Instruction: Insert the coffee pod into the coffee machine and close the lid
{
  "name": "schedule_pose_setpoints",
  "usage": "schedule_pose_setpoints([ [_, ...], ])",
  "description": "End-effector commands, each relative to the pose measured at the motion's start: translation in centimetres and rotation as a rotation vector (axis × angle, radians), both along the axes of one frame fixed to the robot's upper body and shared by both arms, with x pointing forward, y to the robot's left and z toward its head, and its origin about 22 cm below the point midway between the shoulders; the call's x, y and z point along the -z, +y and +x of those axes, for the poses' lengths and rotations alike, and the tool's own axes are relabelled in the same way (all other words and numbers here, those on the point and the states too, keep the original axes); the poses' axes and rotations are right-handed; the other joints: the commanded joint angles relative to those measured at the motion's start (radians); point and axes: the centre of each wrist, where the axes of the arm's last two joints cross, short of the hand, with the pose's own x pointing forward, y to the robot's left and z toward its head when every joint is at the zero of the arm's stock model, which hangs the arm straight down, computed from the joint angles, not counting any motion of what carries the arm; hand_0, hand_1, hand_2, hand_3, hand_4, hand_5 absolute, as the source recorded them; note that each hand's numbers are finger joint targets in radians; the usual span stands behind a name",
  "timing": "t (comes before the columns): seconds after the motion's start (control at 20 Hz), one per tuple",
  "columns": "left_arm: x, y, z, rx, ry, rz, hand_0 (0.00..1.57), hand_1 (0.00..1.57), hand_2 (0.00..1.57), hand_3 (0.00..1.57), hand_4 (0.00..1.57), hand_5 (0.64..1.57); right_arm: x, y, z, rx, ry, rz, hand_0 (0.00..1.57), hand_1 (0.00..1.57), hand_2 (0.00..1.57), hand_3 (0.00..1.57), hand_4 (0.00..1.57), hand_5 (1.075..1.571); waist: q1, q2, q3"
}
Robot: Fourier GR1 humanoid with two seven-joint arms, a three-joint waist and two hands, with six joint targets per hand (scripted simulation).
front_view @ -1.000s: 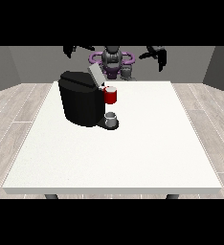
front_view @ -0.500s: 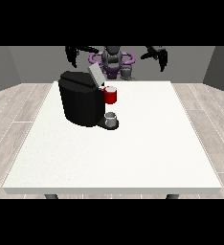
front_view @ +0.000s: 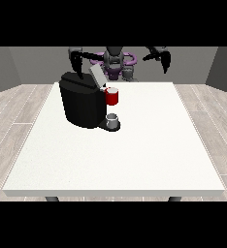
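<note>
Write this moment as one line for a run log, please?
hands: both raised behind table, hand at view's left, hand at view's right | coffee machine: lid up | holding: nothing

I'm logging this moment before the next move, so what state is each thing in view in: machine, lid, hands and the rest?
coffee machine: upright on the white table, toward the view's left.
lid: raised, tilted open.
red thing at the machine: at the machine's front.
grey thing: on the machine's base.
hand at the view's left: raised above the machine, holding nothing.
hand at the view's right: raised, holding nothing.
</note>
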Motion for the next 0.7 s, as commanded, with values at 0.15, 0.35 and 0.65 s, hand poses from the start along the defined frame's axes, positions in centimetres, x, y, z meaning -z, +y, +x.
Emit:
schedule_pose_setpoints([
  [0.15, -1.3, 0.8, -1.8, -0.012, -0.030, 0.007, 0.00, 0.00, 0.00, 0.00, 0.37, 1.571, -2.1, 1.6, 1.9, -0.046, -0.031, -0.024, 0.00, 0.00, 0.00, 0.00, 0.00, 1.571, -0.003, 0.043, -0.0001],
  [0.35, -0.7, 2.4, -2.2, -0.092, -0.076, 0.015, 0.00, 0.00, 0.00, 0.00, 0.37, 1.571, -2.6, 3.0, 2.1, -0.119, -0.063, -0.036, 0.00, 0.00, 0.00, 0.00, 0.00, 1.571, -0.044, 0.079, -0.0003],
  [0.65, -1.5, 1.9, -3.3, -0.063, -0.066, 0.048, 0.00, 0.00, 0.00, 0.00, 0.30, 1.571, -2.8, 3.2, 2.9, -0.096, -0.062, -0.060, 0.00, 0.00, 0.00, 0.00, 0.13, 1.571, -0.005, 0.093, -0.0001],
])
